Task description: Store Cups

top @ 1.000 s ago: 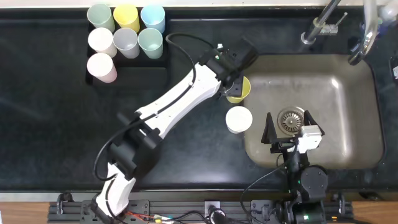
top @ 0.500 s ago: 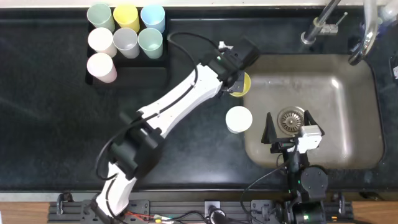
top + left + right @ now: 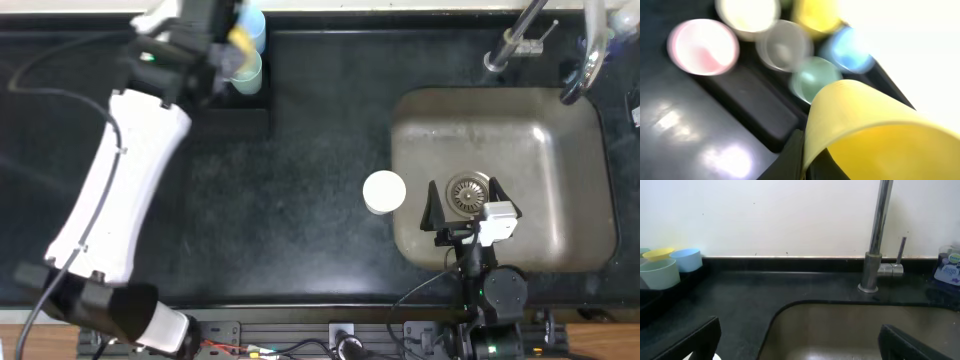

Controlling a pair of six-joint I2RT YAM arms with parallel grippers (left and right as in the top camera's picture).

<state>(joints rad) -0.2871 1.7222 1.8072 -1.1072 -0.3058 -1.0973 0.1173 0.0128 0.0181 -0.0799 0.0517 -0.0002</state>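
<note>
Yellow cup (image 3: 875, 135) caught by its wall right at the rim in the left pincer (image 3: 805, 162), clamped on and tilted. Hanging above the black tray (image 3: 757, 102) at the far left of the desk (image 3: 300, 200), close over the green cup (image 3: 812, 80) and blue cup (image 3: 847, 50).

Looks like thin plastic: light, a bit springy, smooth enough to slip. Probably fine with a bump, but easy to squash oval. So best taken at the rim like this, gentle squeeze only, no crushing.

Pink cup (image 3: 702, 47), grey cup (image 3: 784, 47) and a couple more standing mouth-up in the tray, packed close, with a bare stretch of tray beside the pink one.

Further out, white cup (image 3: 384, 191) sitting on the desk just at the left rim of the sink (image 3: 540, 130). Same sort by the look, so same rim grab.

Right pincer (image 3: 462, 207) spread wide, holding nothing, over the sink near the drain (image 3: 466, 190).
</note>
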